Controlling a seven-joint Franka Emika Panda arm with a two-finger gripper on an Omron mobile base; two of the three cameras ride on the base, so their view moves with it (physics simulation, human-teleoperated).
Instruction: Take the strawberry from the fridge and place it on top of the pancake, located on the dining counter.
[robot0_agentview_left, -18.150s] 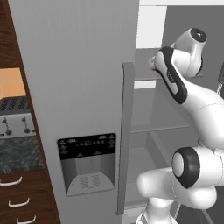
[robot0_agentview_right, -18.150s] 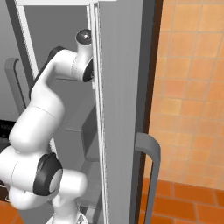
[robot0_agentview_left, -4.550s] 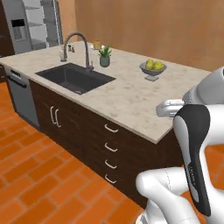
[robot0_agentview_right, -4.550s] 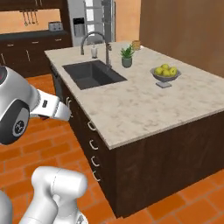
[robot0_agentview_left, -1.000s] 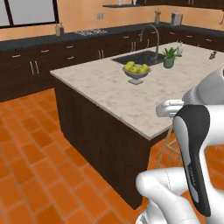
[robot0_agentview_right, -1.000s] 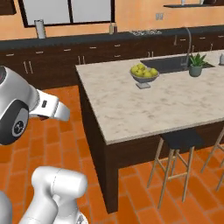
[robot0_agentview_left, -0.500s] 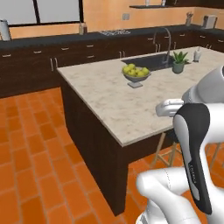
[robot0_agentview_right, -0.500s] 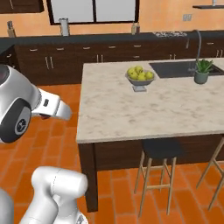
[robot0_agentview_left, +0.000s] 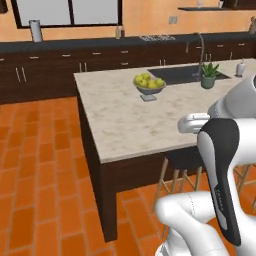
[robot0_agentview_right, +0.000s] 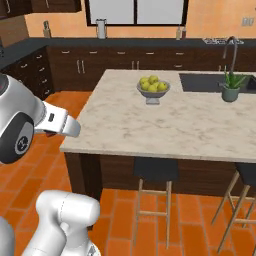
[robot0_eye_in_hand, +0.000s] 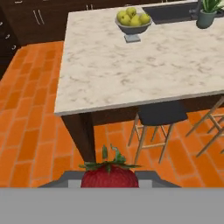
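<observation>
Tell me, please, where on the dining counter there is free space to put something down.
The dining counter is bare from its near edge up to the fruit bowl. It is crowded at the far right, around the sink and potted plant.

From behind the arm's left, one camera looks forward and down across the bench (robot0_agentview_left: 125, 125), its near corner at about seven o'clock and the fruit bowl (robot0_agentview_left: 149, 86) toward one o'clock. The camera behind the right faces the same bench (robot0_agentview_right: 165, 125) more squarely, bowl (robot0_agentview_right: 153, 88) at twelve. The hand camera looks down from above the floor, bench (robot0_eye_in_hand: 131, 74) ahead, bowl (robot0_eye_in_hand: 133, 22) at twelve. All three share bench, bowl and potted plant (robot0_agentview_right: 230, 86).
</observation>
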